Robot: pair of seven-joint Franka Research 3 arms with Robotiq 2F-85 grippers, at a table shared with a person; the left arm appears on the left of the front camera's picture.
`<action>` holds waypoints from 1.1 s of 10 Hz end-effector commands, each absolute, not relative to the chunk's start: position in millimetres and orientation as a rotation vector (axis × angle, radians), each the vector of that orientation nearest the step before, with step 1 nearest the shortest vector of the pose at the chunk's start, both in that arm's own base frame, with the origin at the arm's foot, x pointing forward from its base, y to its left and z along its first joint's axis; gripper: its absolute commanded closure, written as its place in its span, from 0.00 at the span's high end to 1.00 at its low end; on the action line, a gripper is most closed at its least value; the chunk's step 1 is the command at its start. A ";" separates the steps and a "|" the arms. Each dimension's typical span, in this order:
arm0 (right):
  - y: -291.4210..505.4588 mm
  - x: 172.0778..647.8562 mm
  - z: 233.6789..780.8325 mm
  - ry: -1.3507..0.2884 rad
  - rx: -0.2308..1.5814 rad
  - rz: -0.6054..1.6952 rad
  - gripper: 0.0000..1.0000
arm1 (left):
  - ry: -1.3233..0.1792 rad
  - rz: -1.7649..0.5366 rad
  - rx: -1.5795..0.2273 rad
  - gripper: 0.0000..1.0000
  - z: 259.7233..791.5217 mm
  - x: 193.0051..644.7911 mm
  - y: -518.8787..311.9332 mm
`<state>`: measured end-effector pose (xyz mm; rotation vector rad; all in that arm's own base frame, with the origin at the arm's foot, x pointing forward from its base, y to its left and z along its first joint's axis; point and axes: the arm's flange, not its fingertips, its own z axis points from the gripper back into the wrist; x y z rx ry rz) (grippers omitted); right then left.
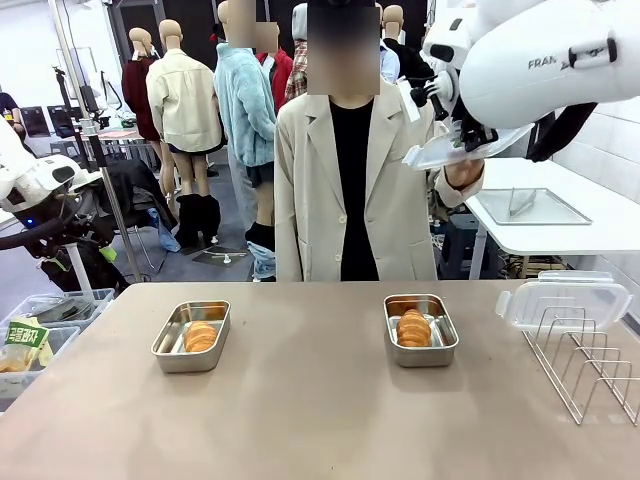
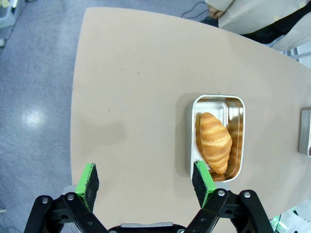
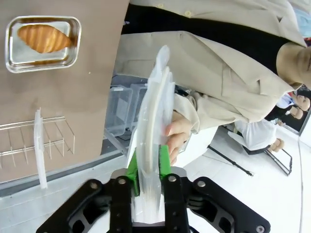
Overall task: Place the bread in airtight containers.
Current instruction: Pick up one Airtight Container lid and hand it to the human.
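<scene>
Two steel airtight containers stand on the tan table: the left one (image 1: 165, 350) and the right one (image 1: 445, 342). Each holds one piece of golden bread, left (image 1: 201, 336) and right (image 1: 413, 328). High at the right, my right gripper (image 1: 470, 135) is shut on a clear white-rimmed lid (image 1: 455, 150). The person's hand (image 1: 462, 175) touches the same lid. In the right wrist view the green pads sit on both sides of the lid (image 3: 153, 126), with the person's fingers (image 3: 177, 133) against it. My left gripper (image 2: 146, 182) is open above the table, beside a container (image 2: 218, 98) with bread (image 2: 214, 141).
A wire rack (image 1: 585, 370) stands at the table's right edge with a second clear lid (image 1: 565, 300) leaning on it. A person in a beige coat stands at the far side. Bins with packets sit off the table's left edge (image 1: 40, 340).
</scene>
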<state>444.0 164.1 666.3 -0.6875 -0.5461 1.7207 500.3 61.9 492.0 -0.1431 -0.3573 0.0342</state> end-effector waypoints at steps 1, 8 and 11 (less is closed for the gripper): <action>142.8 415.9 684.4 -0.519 -0.575 1.835 0.70 | -0.359 0.032 -0.131 1.00 494.2 499.4 64.1; 80.1 424.6 673.2 -0.206 -0.210 2.078 1.00 | -0.359 0.032 -0.131 1.00 494.2 499.4 64.1; 65.0 435.2 635.7 -0.075 -0.214 2.081 1.00 | -0.359 0.032 -0.131 1.00 494.2 499.4 64.1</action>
